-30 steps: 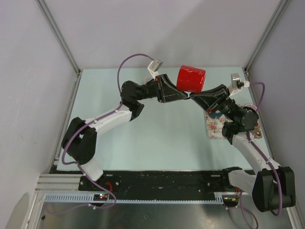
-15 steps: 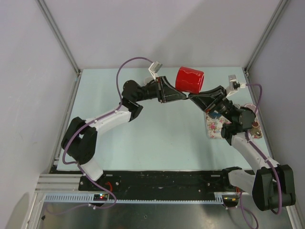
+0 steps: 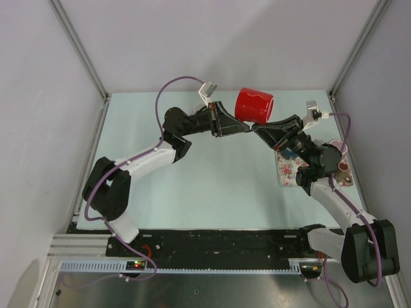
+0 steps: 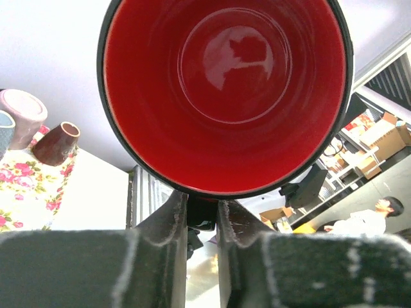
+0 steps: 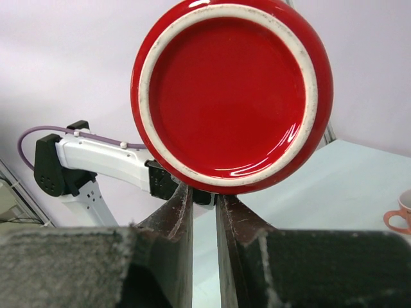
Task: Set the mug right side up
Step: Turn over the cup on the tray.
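Red mug (image 3: pixel 255 106) hangs sideways above the table (image 3: pixel 212 170), mid-turn. The right claw (image 5: pixel 204 192) is clenched beneath its base; the left claw (image 4: pixel 201 200) is at the rim, grip unclear. Next, once the left grip is confirmed, open the right claw and leave the mug to the left one.

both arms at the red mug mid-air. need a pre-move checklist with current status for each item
1. Mug off the table: ok. The red mug hangs in the air between the two arms.
2. Mug upright: not ok. It lies on its side, mouth toward the left gripper and base toward the right gripper.
3. Right grip: ok. Its fingers are shut under the mug's base edge.
4. Left grip: cannot tell. Its fingers are at the rim, but a firm clamp is not visible.
5. Mug empty: ok. The left wrist view shows a bare red inside.
6. Set-down spot: ok. There is open table below, and the floral tray sits off to the right.
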Available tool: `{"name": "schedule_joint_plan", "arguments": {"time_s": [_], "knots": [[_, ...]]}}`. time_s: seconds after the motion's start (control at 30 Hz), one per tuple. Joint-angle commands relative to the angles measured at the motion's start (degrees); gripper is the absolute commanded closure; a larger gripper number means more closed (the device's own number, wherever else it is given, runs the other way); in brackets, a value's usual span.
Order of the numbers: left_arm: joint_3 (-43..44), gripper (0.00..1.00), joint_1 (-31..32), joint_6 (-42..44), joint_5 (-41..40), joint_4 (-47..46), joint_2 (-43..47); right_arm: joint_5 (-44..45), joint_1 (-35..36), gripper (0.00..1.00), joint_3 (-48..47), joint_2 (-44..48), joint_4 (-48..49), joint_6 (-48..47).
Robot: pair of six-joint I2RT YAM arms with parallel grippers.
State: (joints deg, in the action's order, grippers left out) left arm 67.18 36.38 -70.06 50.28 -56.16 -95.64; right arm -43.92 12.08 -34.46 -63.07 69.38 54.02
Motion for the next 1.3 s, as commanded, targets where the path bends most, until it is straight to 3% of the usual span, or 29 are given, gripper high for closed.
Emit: {"name": "schedule_joint_plan", "arguments": {"time_s": [0.0,0.1,0.4,0.67,0.93,1.27], "knots": [[1.7,0.92,0.5,-3.3,-1.8,-7.9,2.0,-3.5,1.2,1.00,0.4,-1.1,0.0,-2.6],[1.4,0.99,0.5,-3.4,-2.1,-8.2,2.2,-3.7,1.3,1.00,0.5,-1.2,-0.1,-3.0],[-0.2,1.00,0.2,-2.2,-2.2,-8.2,3.2,-2.5,-0.3,0.97,0.4,-0.2,-2.1,-3.9],[-1.8,1.00,-0.8,-0.8,-2.9,-8.0,4.7,-1.6,-2.3,0.79,0.2,0.9,-3.6,-3.9],[-2.3,1.00,-1.6,0.2,-3.5,-6.7,5.3,-1.8,-2.6,0.47,0.0,1.1,-3.6,-4.3],[-2.7,1.00,-3.0,6.0,-4.8,1.1,5.7,-4.5,-3.3,0.18,-2.2,0.9,-8.7,-7.7]]}}
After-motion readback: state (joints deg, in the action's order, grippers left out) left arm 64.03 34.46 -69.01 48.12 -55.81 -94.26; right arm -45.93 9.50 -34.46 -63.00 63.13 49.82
